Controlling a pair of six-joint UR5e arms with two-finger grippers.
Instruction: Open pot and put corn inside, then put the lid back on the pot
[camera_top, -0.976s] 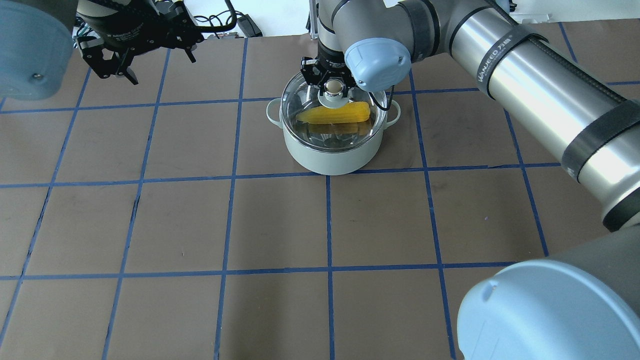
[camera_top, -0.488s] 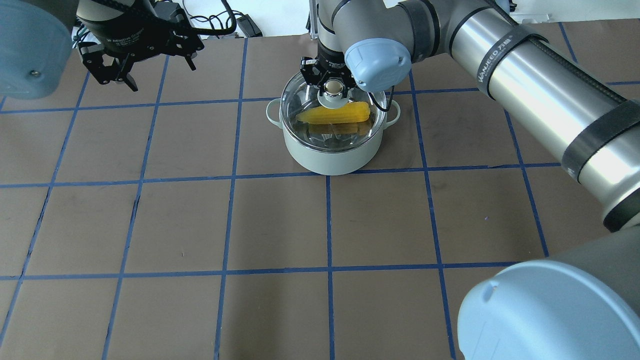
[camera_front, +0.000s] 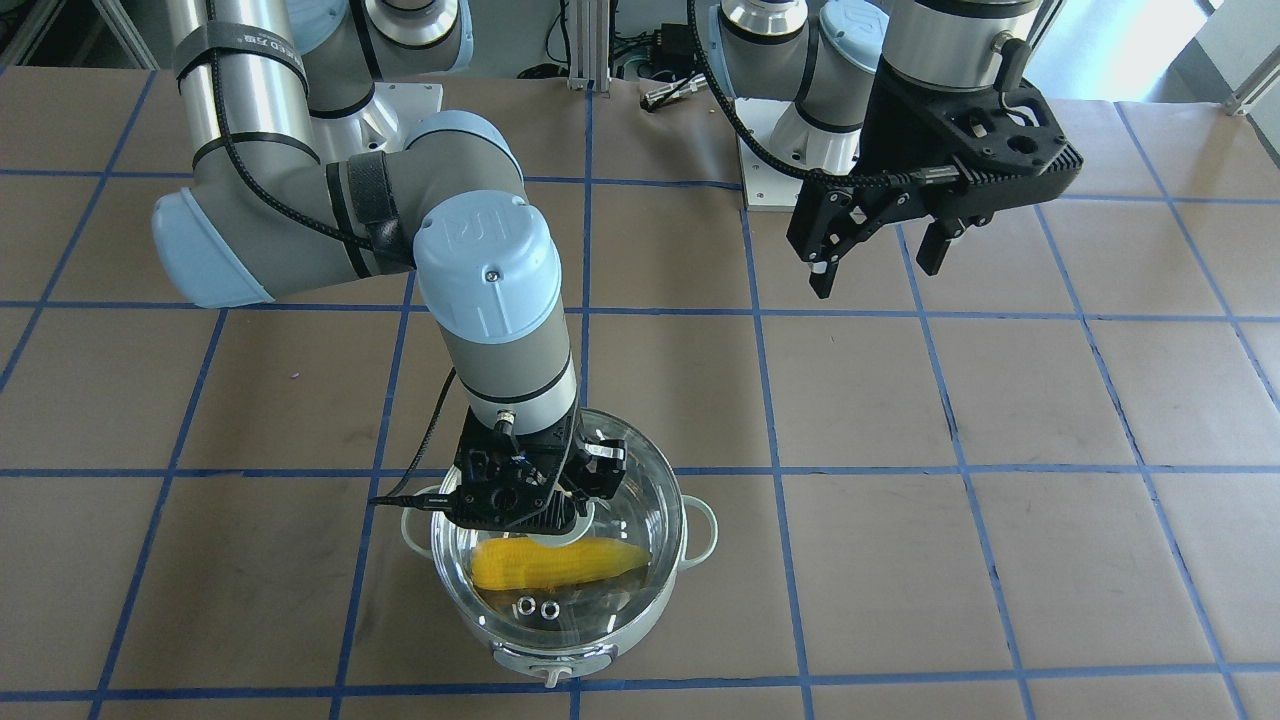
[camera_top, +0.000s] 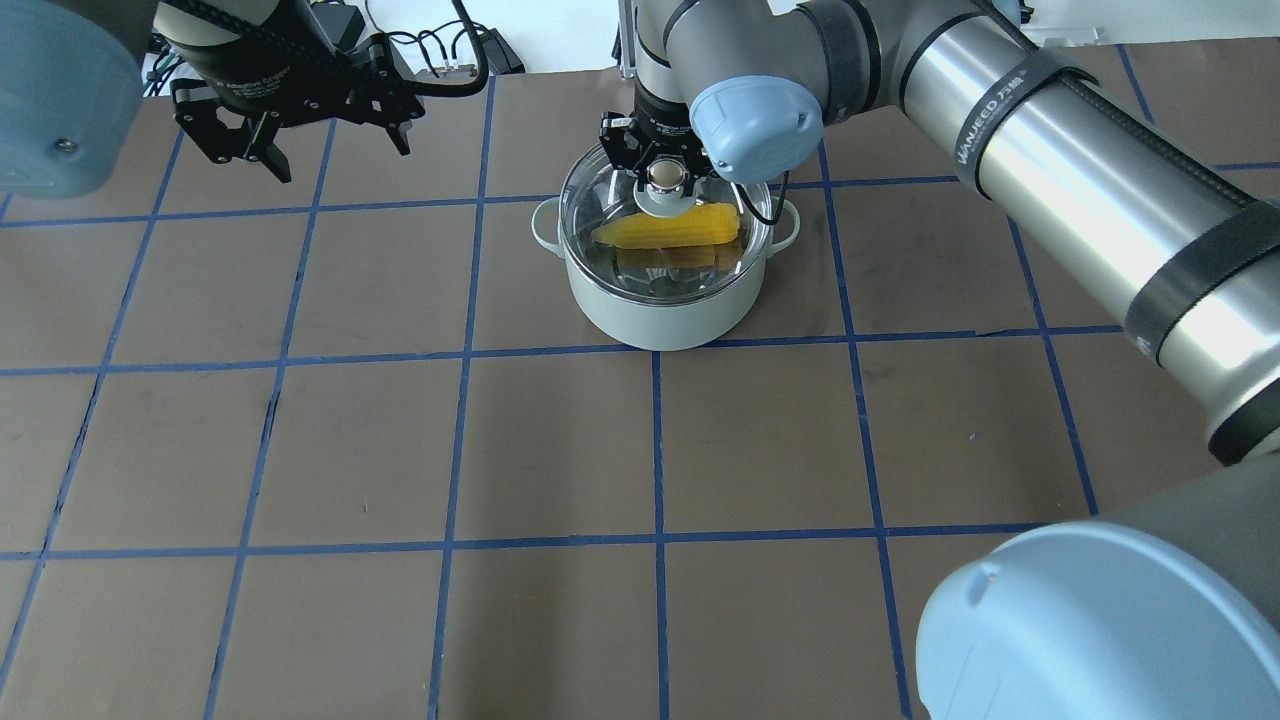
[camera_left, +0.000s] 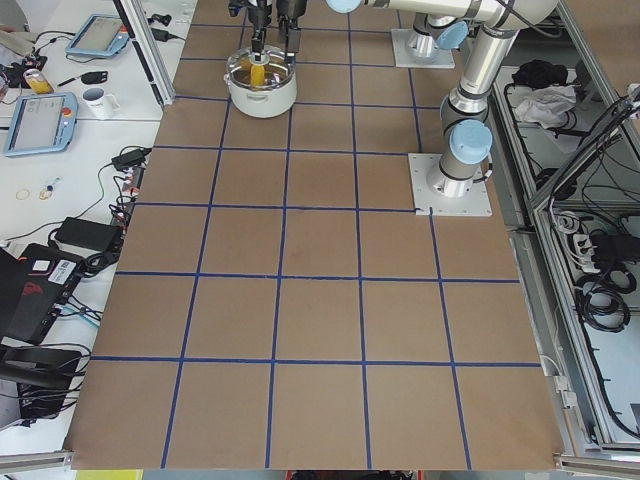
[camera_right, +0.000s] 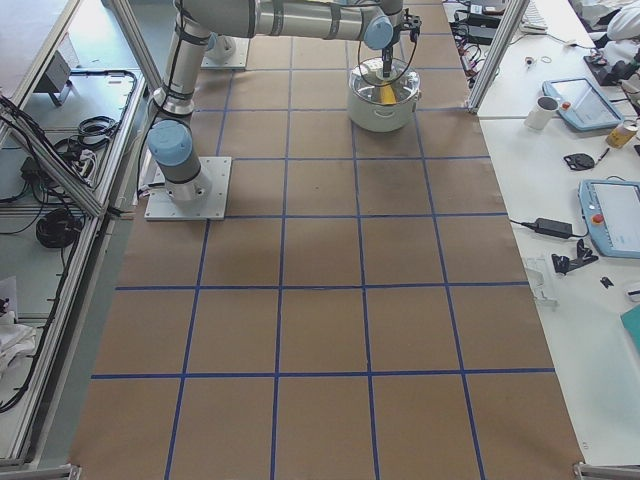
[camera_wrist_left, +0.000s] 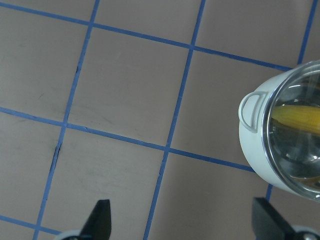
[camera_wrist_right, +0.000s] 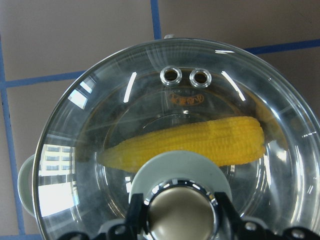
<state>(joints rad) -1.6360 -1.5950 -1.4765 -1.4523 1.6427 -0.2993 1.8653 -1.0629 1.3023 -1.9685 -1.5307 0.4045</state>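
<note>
The pale mint-green pot stands at the far middle of the table. The clear glass lid sits on it. The yellow corn lies inside, seen through the glass, also in the right wrist view. My right gripper is over the lid with its fingers shut against the lid's knob. My left gripper is open and empty, raised above the table left of the pot; the front view shows its spread fingers. The left wrist view shows the pot at its right edge.
The table is brown paper with a blue tape grid. Cables and a plug lie beyond the table's far edge. Side tables with tablets and a mug stand past the pot's end.
My left gripper has barely moved, staying open. My right gripper, the lid, the pot and the corn have not moved.
</note>
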